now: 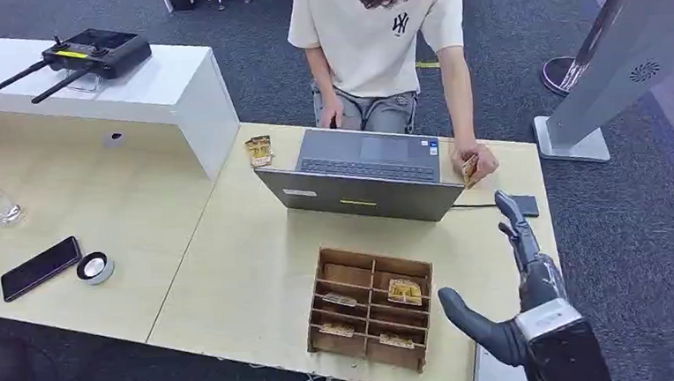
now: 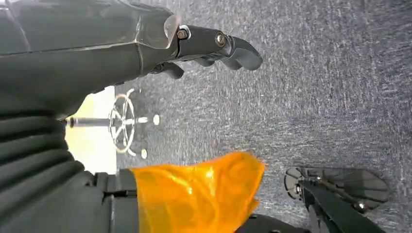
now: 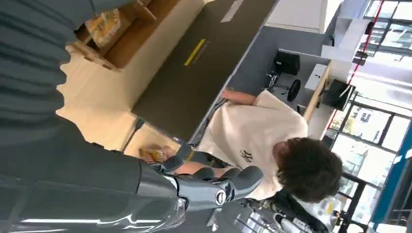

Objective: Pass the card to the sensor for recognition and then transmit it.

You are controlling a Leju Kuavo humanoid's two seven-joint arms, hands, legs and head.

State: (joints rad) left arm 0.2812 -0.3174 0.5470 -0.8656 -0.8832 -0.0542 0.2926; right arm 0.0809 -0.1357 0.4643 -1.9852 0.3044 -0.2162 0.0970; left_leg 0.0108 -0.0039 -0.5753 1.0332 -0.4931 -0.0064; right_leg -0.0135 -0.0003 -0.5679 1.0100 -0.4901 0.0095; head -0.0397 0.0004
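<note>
Here my right hand (image 1: 520,272) hovers over the bench (image 1: 249,249) edge, its fingers (image 1: 509,220) stretched apart and holding nothing. My left hand (image 2: 145,53) hangs above the carpet (image 2: 330,87), fingers (image 2: 233,46) loosely curled around nothing. Just left of my right fingers sits the wooden tray (image 1: 371,309), cards in several compartments. Just beyond my right fingertips, a person's hand (image 1: 477,160) pinches the card (image 1: 469,170) beside the open laptop (image 1: 363,176).
</note>
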